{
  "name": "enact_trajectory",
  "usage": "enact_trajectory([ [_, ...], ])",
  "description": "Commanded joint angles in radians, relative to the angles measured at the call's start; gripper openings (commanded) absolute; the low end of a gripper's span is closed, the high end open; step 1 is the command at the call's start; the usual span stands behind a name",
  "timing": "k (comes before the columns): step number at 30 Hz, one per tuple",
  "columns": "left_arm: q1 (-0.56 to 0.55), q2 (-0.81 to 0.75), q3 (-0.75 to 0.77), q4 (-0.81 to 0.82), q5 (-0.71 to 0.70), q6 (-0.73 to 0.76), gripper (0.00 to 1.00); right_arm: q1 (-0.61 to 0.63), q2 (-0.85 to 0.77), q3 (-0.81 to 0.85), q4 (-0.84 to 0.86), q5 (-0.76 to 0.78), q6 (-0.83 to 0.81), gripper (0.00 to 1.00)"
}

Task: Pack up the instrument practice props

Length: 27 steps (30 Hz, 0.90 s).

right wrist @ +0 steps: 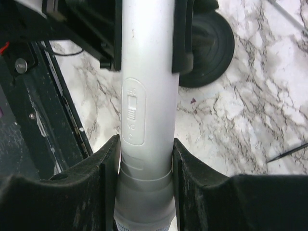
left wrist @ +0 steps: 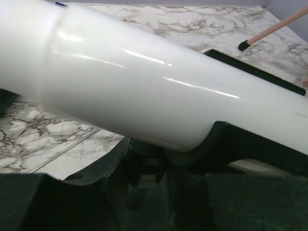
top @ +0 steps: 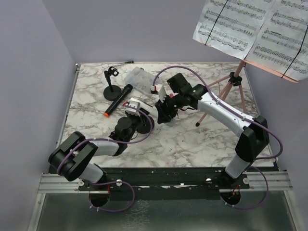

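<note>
My right gripper is shut on the grey-white microphone near its head. The microphone's body sits in the clip of a black round-based mic holder. In the left wrist view the microphone crosses the frame above my left gripper, which looks shut on the holder's stem. From above, both grippers meet at the table's middle, left and right. The black microphone lies at back left beside the second holder. The pink tripod carries the sheet-music pages at the right.
A clear plastic box lies at the back, just behind the grippers. A tripod foot rests on the marble close to my right arm. Walls close in the table's left, back and right sides.
</note>
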Motion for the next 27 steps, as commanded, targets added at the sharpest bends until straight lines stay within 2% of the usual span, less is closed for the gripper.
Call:
enact_trajectory([
  [1,0.131,0.008,-0.013,-0.102,-0.36,-0.051,0.0,0.01,-0.106,-0.043,-0.411,-0.066,-0.017,0.0],
  [20,0.132,-0.055,-0.018,-0.118,-0.351,-0.041,0.0,0.01,-0.204,-0.099,-0.421,0.006,0.003,0.0],
  [27,0.132,-0.197,0.046,-0.274,-0.348,0.033,0.0,0.01,-0.191,-0.097,-0.386,0.037,0.006,0.0],
])
